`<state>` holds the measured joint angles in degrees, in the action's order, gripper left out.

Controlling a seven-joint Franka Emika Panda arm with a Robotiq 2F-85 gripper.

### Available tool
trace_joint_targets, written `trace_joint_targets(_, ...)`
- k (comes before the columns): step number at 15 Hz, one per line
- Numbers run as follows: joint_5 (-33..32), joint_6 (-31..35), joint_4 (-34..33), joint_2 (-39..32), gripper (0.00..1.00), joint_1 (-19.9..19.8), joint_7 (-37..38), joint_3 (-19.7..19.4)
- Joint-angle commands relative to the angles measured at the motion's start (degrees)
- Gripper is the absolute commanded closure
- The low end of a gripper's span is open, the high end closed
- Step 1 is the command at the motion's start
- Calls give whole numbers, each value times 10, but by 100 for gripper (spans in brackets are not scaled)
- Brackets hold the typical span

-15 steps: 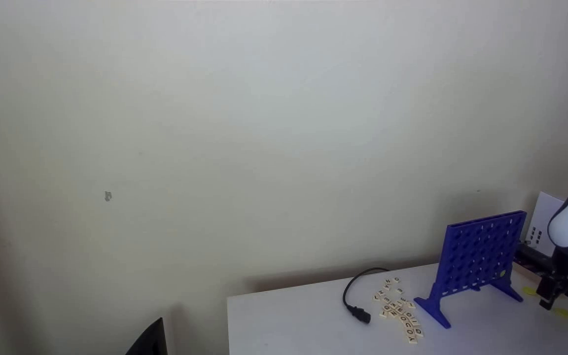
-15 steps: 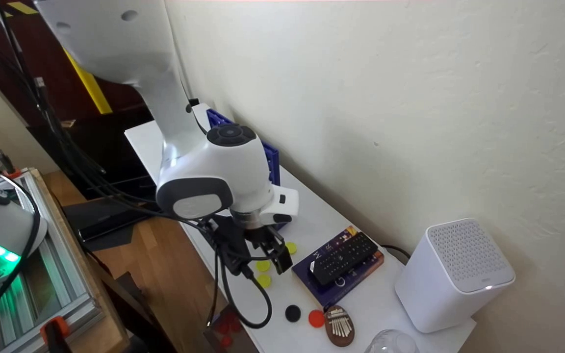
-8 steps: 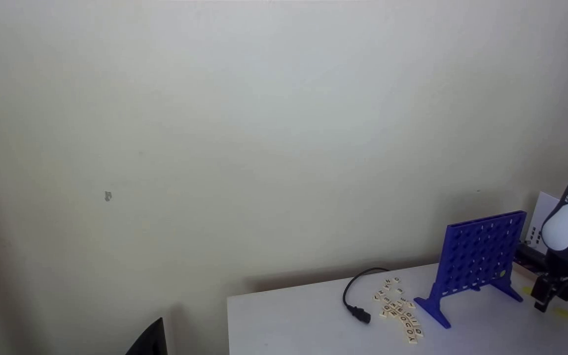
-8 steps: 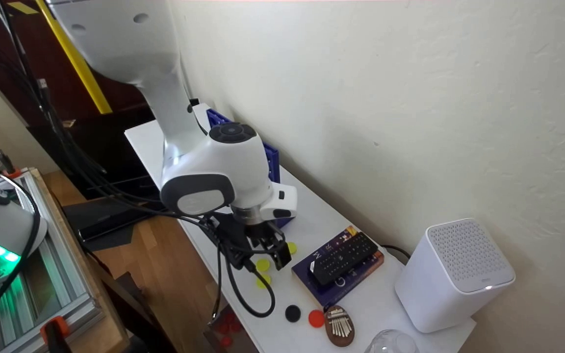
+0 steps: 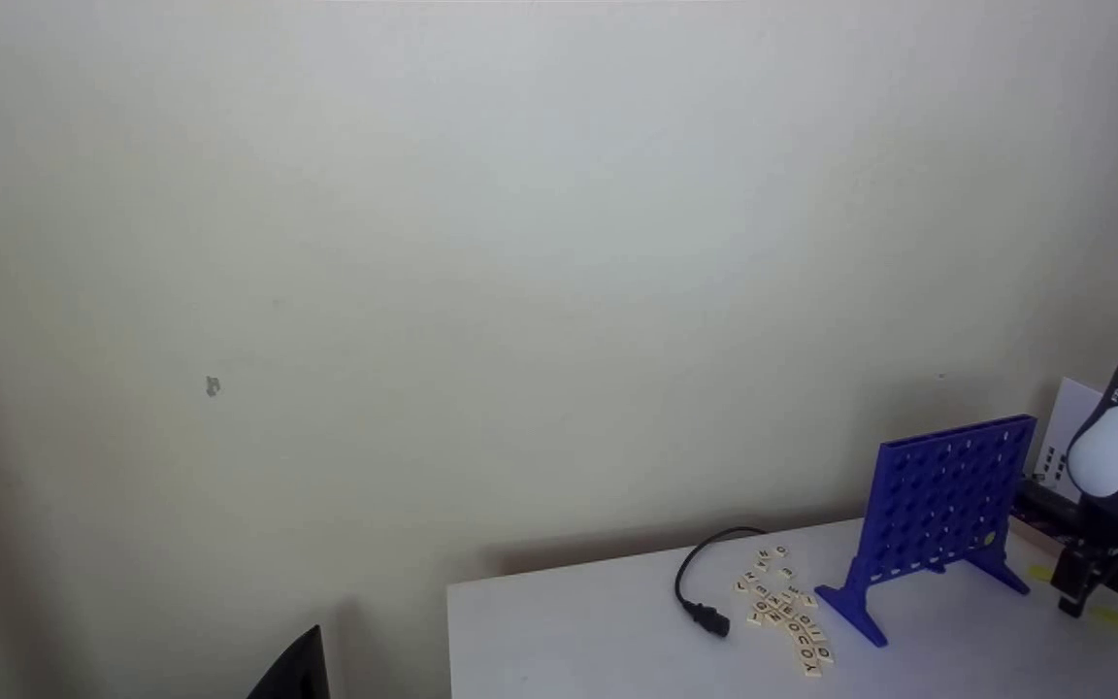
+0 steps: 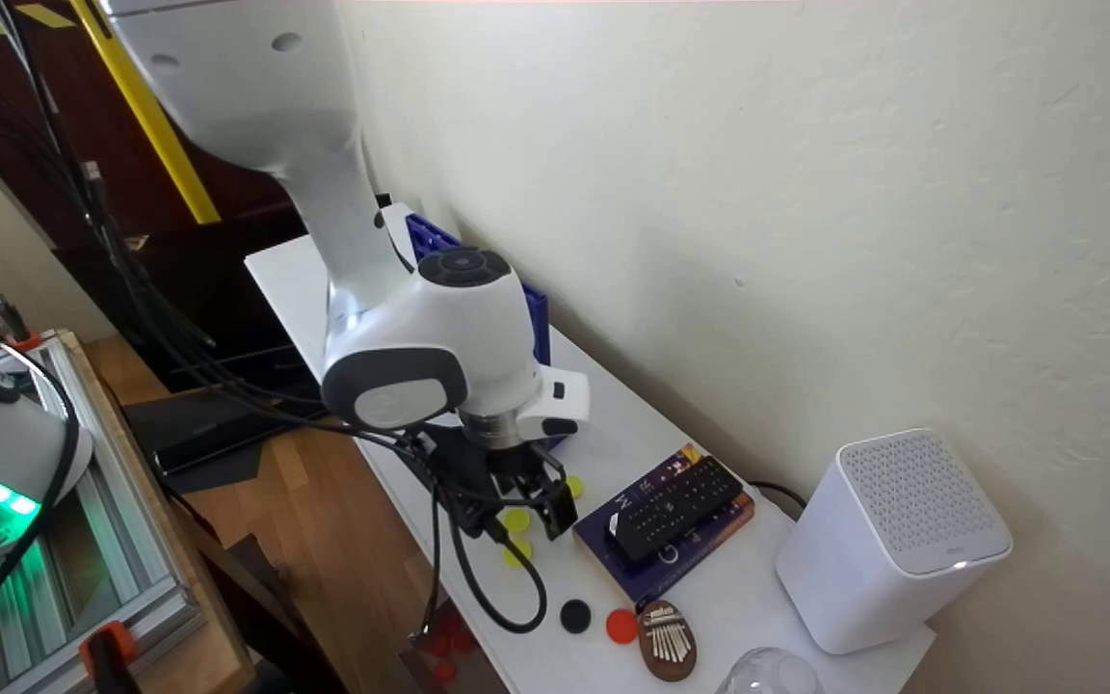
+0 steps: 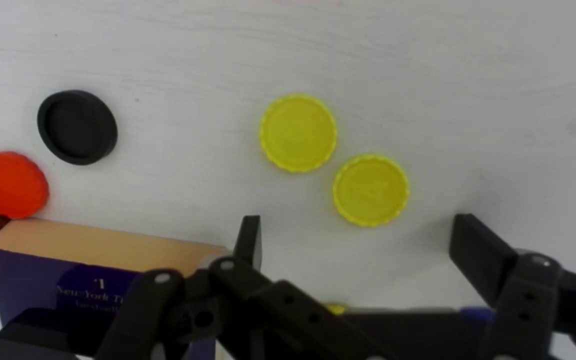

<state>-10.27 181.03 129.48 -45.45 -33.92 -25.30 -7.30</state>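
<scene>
In the wrist view my gripper (image 7: pixel 358 237) stands open over the white table, with nothing held between its fingers. Just beyond the fingertips lies a yellow disc (image 7: pixel 371 190), flat and nearly centred on the gap. A second yellow disc (image 7: pixel 298 133) almost touches it, farther up and left. Only a sliver of a third yellow disc (image 7: pixel 335 308) shows behind the gripper's linkage. Left of these lie a black disc (image 7: pixel 77 127) and a red disc (image 7: pixel 11 184). A blue upright grid frame (image 5: pixel 952 495) stands beside the gripper (image 5: pixel 1093 587) in an exterior view, with one yellow disc low in it.
A thick book (image 6: pixel 651 578) with a black keyboard (image 6: pixel 675 508) on top lies close to the gripper. Nearby are a small thumb piano (image 6: pixel 667 641), a clear bottle (image 6: pixel 772 673) and a white box-shaped device (image 6: pixel 892 540). Letter tiles (image 5: pixel 787 614) and a black cable (image 5: pixel 705 616) lie past the frame.
The gripper has stayed in nearly the same place in the exterior views. The discs, book and frame have stayed put.
</scene>
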Motion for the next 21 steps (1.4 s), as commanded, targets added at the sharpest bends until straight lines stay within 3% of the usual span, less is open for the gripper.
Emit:
trace_joint_targets(1,-17,-18,-18,-13,6,20,15,-20)
trace_joint_targets(9,-17,-40,-28,-17,5,36,10,-31)
trace_joint_targets(12,-18,-49,-31,-17,0,30,3,-26)
trace_joint_targets(21,-24,-67,-33,-17,0,20,-12,-19)
